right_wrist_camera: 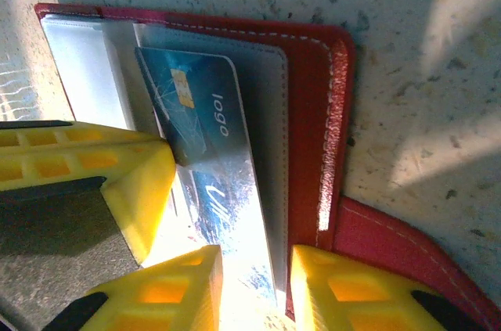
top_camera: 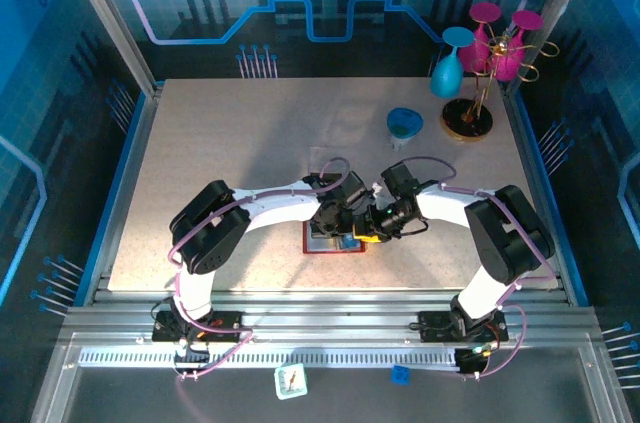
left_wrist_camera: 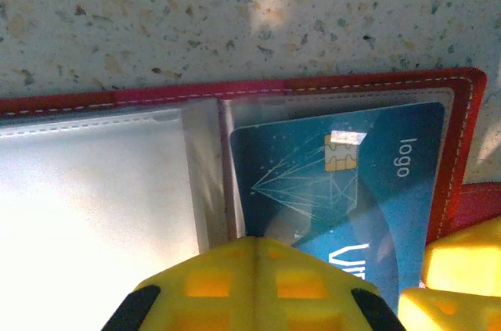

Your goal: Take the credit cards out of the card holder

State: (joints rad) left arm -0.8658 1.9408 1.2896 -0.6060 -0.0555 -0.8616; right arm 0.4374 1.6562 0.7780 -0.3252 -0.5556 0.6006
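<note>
By blue card (left_wrist_camera: 329, 182), left gripper (left_wrist_camera: 254, 257), jaws together; over card holder (right_wrist_camera: 313, 112), right gripper (right_wrist_camera: 254, 262), jaws apart

Blue card (left_wrist_camera: 352, 182) partly behind left jaws

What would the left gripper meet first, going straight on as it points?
Probably the blue credit card in the card holder; the left gripper, shut, points at its near edge.
</note>
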